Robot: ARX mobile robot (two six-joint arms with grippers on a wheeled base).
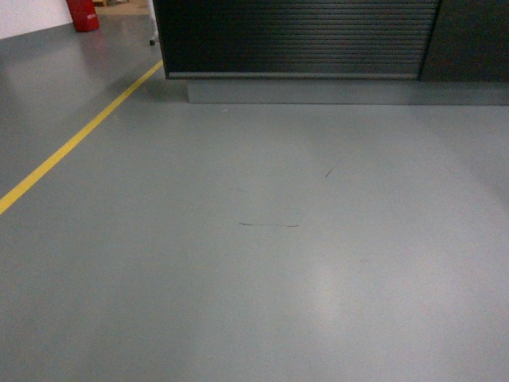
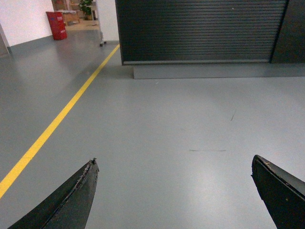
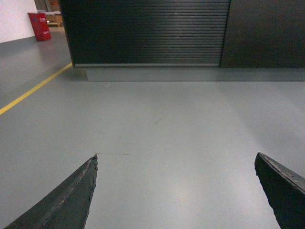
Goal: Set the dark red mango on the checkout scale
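A grey floor fills most of every view, smooth and faintly glossy, with a pale patch of reflected light seen low in the head view. Ahead, the checkout is seen as a dark counter with a ribbed, slatted front, set on a grey plinth that meets the floor; a plain dark panel adjoins it on the right. A yellow line is painted diagonally across the floor on the left, running up toward the counter's left corner. A red bin is seen far back at the upper left, beside a white wall. A thin dark scuff mark is visible on the floor near the middle, with a shorter one above and to its right. The left gripper is shown in its wrist view with fingers spread wide and nothing between them, only bare floor; the right gripper is spread the same way. The dark red mango and the scale are not seen in any view, so their places cannot be told
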